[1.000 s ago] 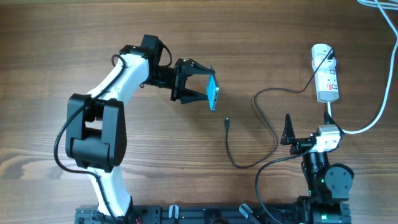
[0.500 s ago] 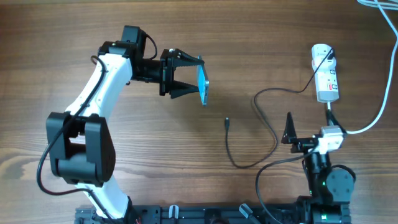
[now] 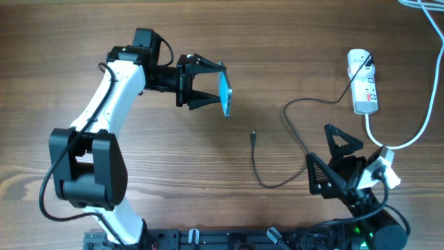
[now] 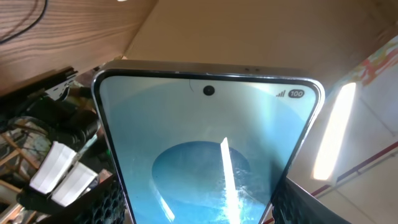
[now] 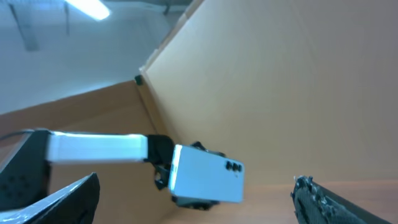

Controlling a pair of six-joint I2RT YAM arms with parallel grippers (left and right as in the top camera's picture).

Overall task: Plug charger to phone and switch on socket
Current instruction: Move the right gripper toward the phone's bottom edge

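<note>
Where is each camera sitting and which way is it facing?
Overhead: above the table, facing straight down; left arm, right gripper, socket, charger.
Left wrist: close on the phone screen; own fingers at bottom corners.
Right wrist: tilted up across toward the left arm; own fingers at bottom corners.
Shared: both wrist views show the phone, front versus back.

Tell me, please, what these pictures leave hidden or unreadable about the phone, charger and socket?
1. Phone port: the left wrist view's bottom edge cuts it off; overhead it stands edge-on.
2. Socket switch: too small overhead to read on or off.
3. Charger tip: too small overhead to tell its connector.
</note>
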